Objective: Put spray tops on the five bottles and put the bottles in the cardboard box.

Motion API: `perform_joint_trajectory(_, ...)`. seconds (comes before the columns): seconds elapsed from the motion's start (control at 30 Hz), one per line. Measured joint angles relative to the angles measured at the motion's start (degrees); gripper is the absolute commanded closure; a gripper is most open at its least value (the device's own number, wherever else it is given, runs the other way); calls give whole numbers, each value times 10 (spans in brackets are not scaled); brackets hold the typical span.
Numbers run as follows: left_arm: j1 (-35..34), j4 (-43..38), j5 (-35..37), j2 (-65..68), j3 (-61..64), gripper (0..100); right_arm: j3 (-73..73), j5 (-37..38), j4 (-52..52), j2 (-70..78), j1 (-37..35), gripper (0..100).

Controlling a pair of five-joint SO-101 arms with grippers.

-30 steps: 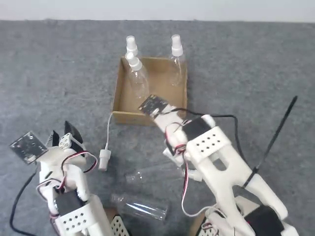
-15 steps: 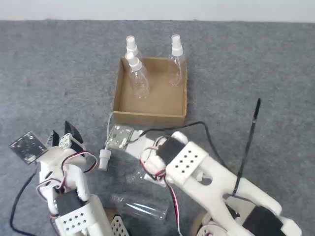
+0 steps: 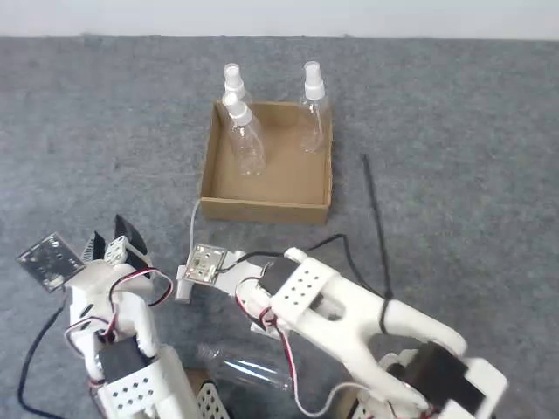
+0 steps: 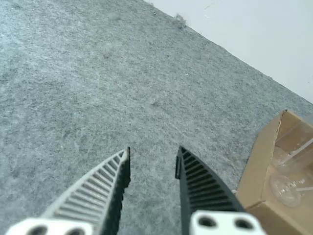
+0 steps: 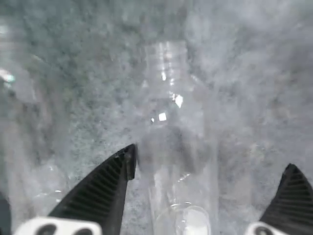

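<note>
Over the past second the right arm swings away from the front wall of the cardboard box (image 3: 265, 209) and comes down over the near part of the grey felt (image 3: 454, 131). The left arm holds its place at the near left.

The right gripper (image 5: 211, 157) hangs with its jaws spread wide on either side of an uncapped bottle (image 5: 168, 98). That bottle lies on its side on the felt, and the fingers do not touch it. The left gripper (image 4: 153, 151) points over bare felt left of the box, its jaws a little apart and holding nothing.

We count five bottles:
- Three capped bottles (image 3: 247, 144) stand upright at the far side of the box. Two are close together at the left and one is at the right.
- Two bottles lie uncapped on the felt. One is between the right gripper's jaws, and a second uncapped bottle (image 3: 249, 367) lies nearer the arm bases.

We see one loose spray top (image 3: 184, 285) on the felt, just beside the right arm's wrist. Its thin tube trails towards the box's near left corner. There is one box and there are two arms.
</note>
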Motion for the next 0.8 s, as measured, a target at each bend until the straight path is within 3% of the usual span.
perform_joint_trajectory(0.23,0,0,0,0,0,852,0,1,-4,24,41,820)
perform_joint_trajectory(0.47,0,0,0,0,0,852,0,36,4,-1,105,828)
perform_joint_trajectory(0.7,0,0,0,0,0,852,-11,45,97,-76,156,829)
perform_joint_trajectory(0.8,0,0,0,0,0,852,-12,83,109,-84,178,829)
